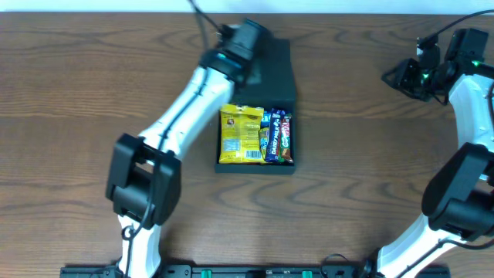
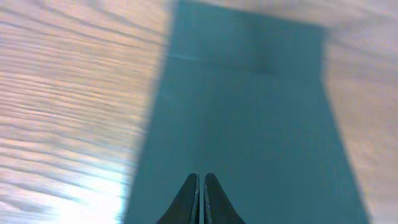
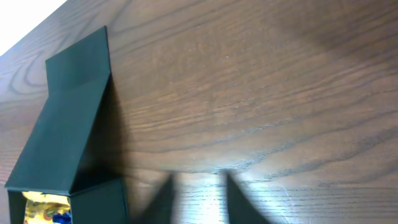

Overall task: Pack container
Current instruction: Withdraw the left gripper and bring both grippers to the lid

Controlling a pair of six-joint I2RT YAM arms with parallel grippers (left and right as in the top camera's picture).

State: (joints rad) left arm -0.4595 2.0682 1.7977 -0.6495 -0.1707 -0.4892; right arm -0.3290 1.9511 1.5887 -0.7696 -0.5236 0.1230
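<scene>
The dark teal container [image 1: 255, 167] sits mid-table with its flap lid [image 1: 276, 73] open toward the back. Inside lie a yellow snack packet [image 1: 241, 134] and blue chocolate bars [image 1: 279, 137]. My left gripper [image 1: 241, 40] is at the lid's far left edge; in the left wrist view its fingers [image 2: 201, 186] are shut and empty just above the teal lid [image 2: 249, 124]. My right gripper [image 1: 401, 75] is at the far right, open and empty over bare wood [image 3: 198, 199]. The container [image 3: 56, 137] shows at the left of the right wrist view.
Brown wooden table [image 1: 370, 154] all round. A black cable [image 1: 202, 19] runs off the back edge behind my left arm. The table's pale back edge lies just beyond the lid.
</scene>
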